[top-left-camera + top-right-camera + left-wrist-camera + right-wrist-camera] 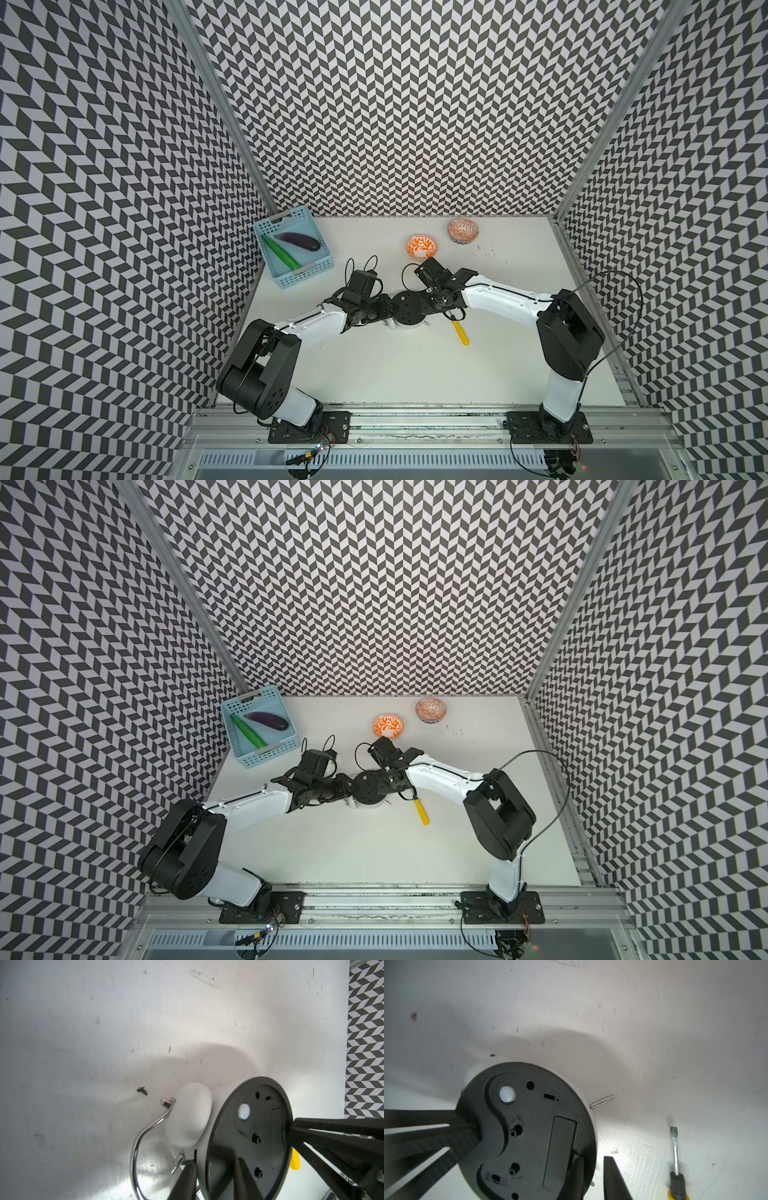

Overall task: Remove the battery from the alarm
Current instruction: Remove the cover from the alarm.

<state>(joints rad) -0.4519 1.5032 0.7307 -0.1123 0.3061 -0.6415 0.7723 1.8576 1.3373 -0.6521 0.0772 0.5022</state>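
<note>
In both top views the alarm (406, 309) (370, 789) lies face down mid-table, black back up. Its bell end points toward the left arm and its feet toward the right. The left gripper (381, 309) and right gripper (430, 304) meet it from opposite sides. A yellow screwdriver (461, 332) lies just beside it, handle toward the near rail. An orange bowl (421, 247), a paler bowl (462, 230) and a blue basket (305, 274) sit well apart near the far wall. Bare table (374, 374) runs to the near rail.

In the left wrist view, the left gripper (216, 1162) is closed partway on the alarm's rim beside the chrome handle (143, 1136). One finger is on the back and one outside.

In the right wrist view, the right gripper (591, 1159) sits astride the opposite rim, jaws narrowly apart; whether they pinch it cannot be told. The battery cover (560, 1151) is on, its long side running along that rim, and it hides the battery.
</note>
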